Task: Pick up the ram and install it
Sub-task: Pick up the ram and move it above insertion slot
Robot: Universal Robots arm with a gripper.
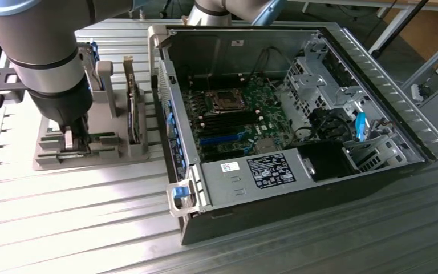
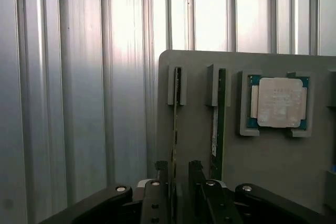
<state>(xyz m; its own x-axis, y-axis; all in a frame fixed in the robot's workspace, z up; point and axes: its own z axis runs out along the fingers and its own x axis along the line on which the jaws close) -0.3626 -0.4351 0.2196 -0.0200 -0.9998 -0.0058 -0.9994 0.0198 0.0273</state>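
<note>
Two ram sticks stand on edge in slots of a grey holder block (image 2: 247,171). My gripper (image 2: 178,174) is open, its black fingers (image 2: 161,179) on either side of the middle of one ram stick (image 2: 175,124), apart from it. The other ram stick (image 2: 217,124) stands parallel beside it, outside the fingers. In the exterior view my gripper (image 1: 71,145) reaches down into the holder (image 1: 89,154) at that view's left, beside the open computer case (image 1: 295,114). The motherboard's memory slots (image 1: 223,121) lie below the processor socket.
A square silver CPU chip (image 2: 278,102) rests in a recess of the holder. An upright expansion card (image 1: 132,108) stands in the holder between my arm and the case wall. The ribbed metal table (image 1: 74,217) stretches in front.
</note>
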